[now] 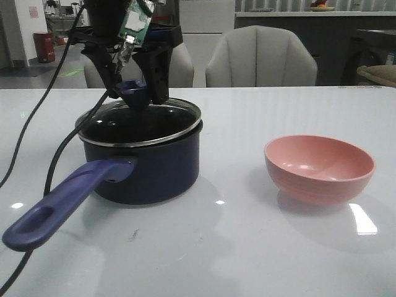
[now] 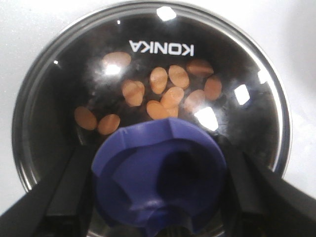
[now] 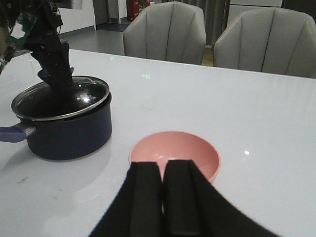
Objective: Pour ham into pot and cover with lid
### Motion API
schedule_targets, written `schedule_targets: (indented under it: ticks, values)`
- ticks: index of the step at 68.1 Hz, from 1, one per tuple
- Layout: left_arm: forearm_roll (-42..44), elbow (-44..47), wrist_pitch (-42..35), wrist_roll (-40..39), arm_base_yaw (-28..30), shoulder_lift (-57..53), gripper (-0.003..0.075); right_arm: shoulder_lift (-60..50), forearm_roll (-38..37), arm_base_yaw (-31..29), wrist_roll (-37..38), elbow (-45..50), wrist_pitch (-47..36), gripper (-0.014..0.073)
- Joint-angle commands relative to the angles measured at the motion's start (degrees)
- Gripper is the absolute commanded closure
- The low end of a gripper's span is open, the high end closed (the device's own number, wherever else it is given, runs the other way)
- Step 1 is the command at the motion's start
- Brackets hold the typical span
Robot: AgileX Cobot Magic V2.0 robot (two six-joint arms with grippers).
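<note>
Lid (image 1: 139, 122) seated on pot (image 1: 145, 166), left of centre in front view, steel rim all round the pot mouth, perhaps a touch raised at the near right edge. Glass and steel: likely stiff, weighty for its size, slick, breakable if dropped. Only sensible hold is the flared blue knob (image 2: 160, 180); flare should stop it slipping down out of a pinch.

Ham (image 2: 168, 94) visible through glass in left wrist view: a scatter of small orange-tan ovals on the dark pot floor, upper middle of frame. Light, soft-looking, nothing left to handle there.

Left gripper (image 1: 137, 80) over pot, fingers (image 1: 156, 77) straddling the knob, one each side. Appear parted with a sliver of gap in wrist view; cannot tell whether pads are pressing or just clear.

Long purple-blue handle (image 1: 59, 201) runs toward lower left of front view, well away from the fingers. Black cable (image 1: 59, 151) hangs past pot's left side, near the handle; possible snag.

Pink bowl (image 1: 319, 168) at right, well apart, looks empty. Right gripper (image 3: 163, 197) low in right wrist view, just short of the bowl, fingers closed together, holding nothing.
</note>
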Motion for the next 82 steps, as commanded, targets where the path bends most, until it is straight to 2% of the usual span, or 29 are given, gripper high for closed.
schedule_targets:
  ticks: [1,10,23,31,60,70,82]
  values:
    - [-0.6,-1.6,1.3,0.3,-0.6,-3.6,0.0456,0.6,0.4,0.0,-0.6,-1.8,-4.3,0.0435]
    - [-0.6,-1.6,1.3,1.0,-0.6,-3.6,0.04,0.6,0.4,0.0,-0.6,-1.8,-4.3,0.0435]
    - [-0.6,-1.6,1.3,1.3,-0.6,-3.6,0.0229,0.6,0.4,0.0,-0.6,-1.8,-4.3,0.0435]
    - [-0.6,-1.6,1.3,1.3,-0.6,-3.6,0.0161,0.6,0.4,0.0,-0.6,-1.8,-4.3,0.0435]
    - [-0.6,-4.7,1.2,1.3,-0.6,-4.1,0.0155,0.6,0.4,0.0,-0.6,-1.8,-4.3,0.0435]
    - [-0.5,-5.2,1.2,1.4,-0.6,-8.0,0.0155,0.6,0.4,0.0,-0.6,-1.8,-4.3,0.0435]
    - [-0.5,-2.0,0.9,5.4,-0.6,-16.0,0.0155,0.6,0.4,0.0,-0.6,-1.8,-4.3,0.0435]
